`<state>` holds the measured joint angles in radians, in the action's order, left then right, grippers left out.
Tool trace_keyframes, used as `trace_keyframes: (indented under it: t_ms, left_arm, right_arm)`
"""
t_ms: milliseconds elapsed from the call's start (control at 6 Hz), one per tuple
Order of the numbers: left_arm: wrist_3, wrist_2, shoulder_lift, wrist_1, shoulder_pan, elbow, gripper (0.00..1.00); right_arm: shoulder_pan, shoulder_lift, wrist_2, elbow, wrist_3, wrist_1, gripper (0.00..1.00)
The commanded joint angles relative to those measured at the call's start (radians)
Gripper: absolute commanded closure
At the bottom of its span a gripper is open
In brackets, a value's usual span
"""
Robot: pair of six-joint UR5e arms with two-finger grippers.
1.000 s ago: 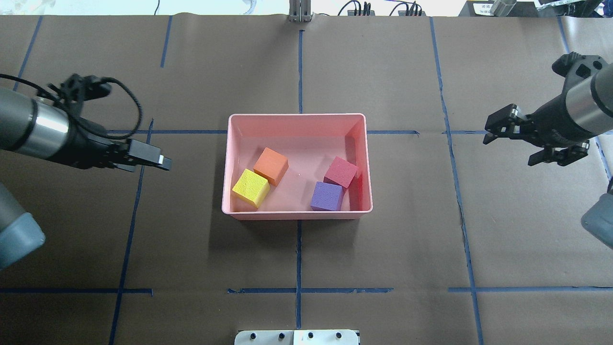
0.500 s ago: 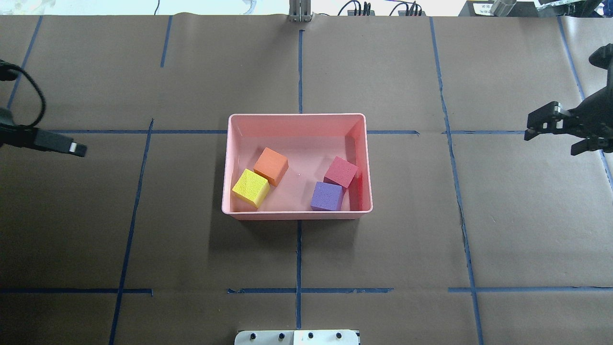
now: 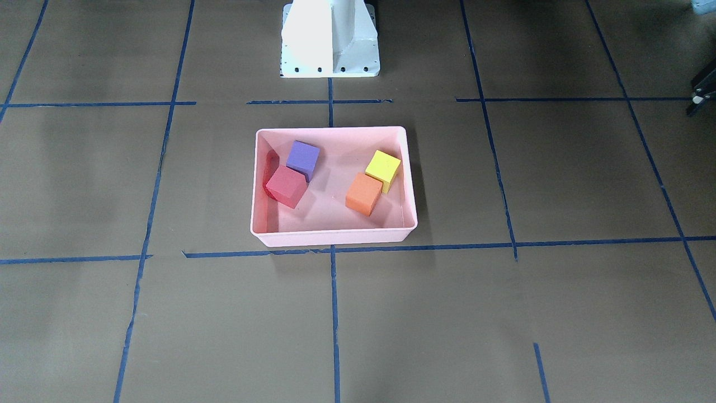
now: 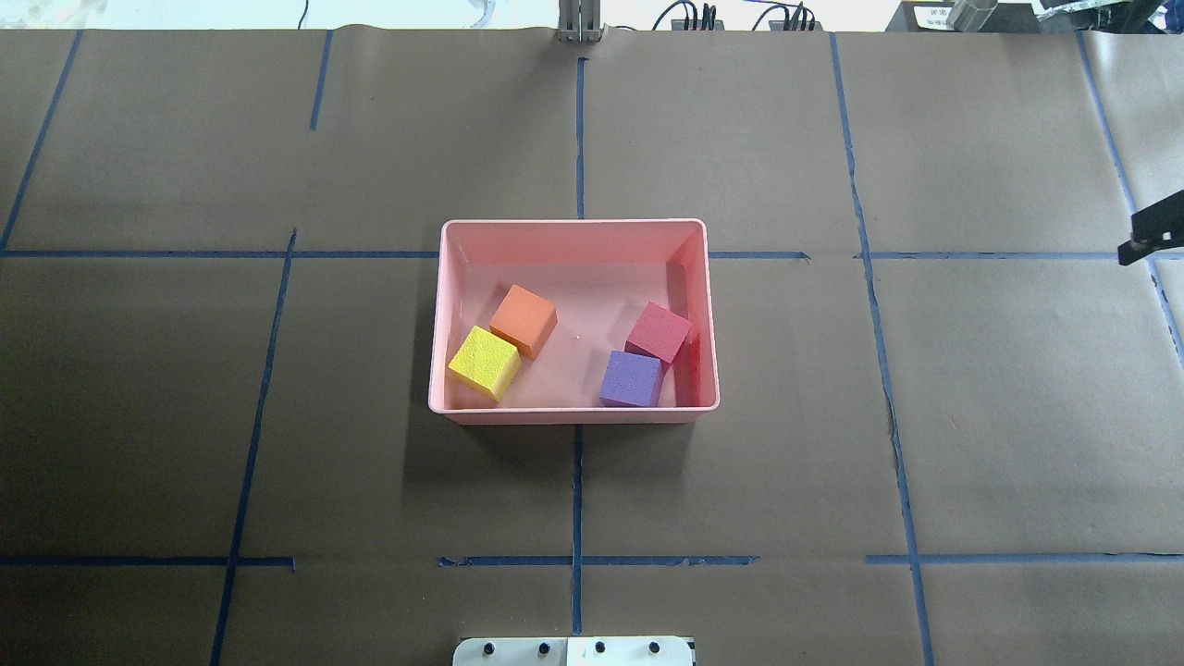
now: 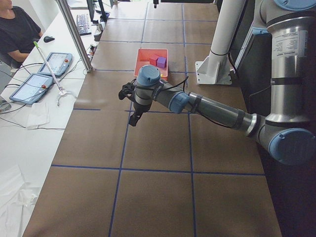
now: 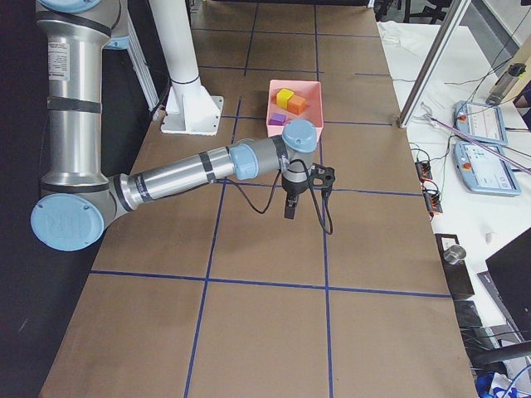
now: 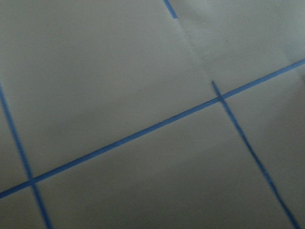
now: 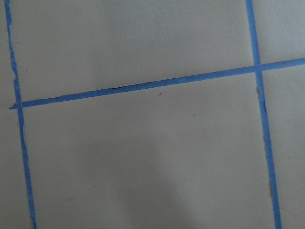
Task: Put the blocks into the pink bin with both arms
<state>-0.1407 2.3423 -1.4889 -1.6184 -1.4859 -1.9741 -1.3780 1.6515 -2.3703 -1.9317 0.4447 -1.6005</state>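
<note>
The pink bin [image 4: 573,223] stands at the middle of the table, also in the front view [image 3: 330,130]. All four blocks lie inside it: orange [image 4: 524,319] and yellow-green [image 4: 484,362] at its left, red-pink [image 4: 659,332] and purple [image 4: 631,378] at its right. My left gripper [image 5: 133,120] hangs over bare table far from the bin; only a black tip [image 3: 702,92] shows in the front view. My right gripper [image 6: 289,212] is likewise far out; overhead only one finger [image 4: 1152,239] shows at the edge. Both are open. Both wrist views show only paper and tape.
Brown paper with blue tape lines [image 4: 578,490] covers the table. The white pedestal base [image 3: 330,39] stands behind the bin. A side bench holds tablets [image 5: 54,63] with a seated operator [image 5: 15,29]. A metal post [image 5: 74,34] stands at the table's far edge.
Both arms have drawn outward, away from the bin. The left gripper has left the overhead view; the right shows only a tip at the right edge. The blocks have not moved.
</note>
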Motion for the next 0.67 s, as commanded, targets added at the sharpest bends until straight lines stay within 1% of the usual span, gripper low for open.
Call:
trace_keyframes:
  t_ms: [0,167,333,500]
  left_arm:
    - [-0.097,0.000,-0.008,0.158,-0.083,0.075,0.00]
    - [-0.099,0.009,-0.020,0.210,-0.105,0.154,0.00]
    - [-0.097,0.006,-0.016,0.238,-0.105,0.181,0.00]
    - [-0.096,0.008,0.004,0.242,-0.106,0.205,0.00]
  right_arm:
    - [-0.113,0.075,-0.023,0.028,-0.234,0.002,0.00]
    - [-0.146,0.120,-0.021,0.026,-0.335,-0.004,0.00]
    - [-0.153,0.148,-0.011,0.020,-0.381,-0.007,0.00]
    - [-0.151,0.154,-0.001,0.028,-0.385,-0.009,0.00]
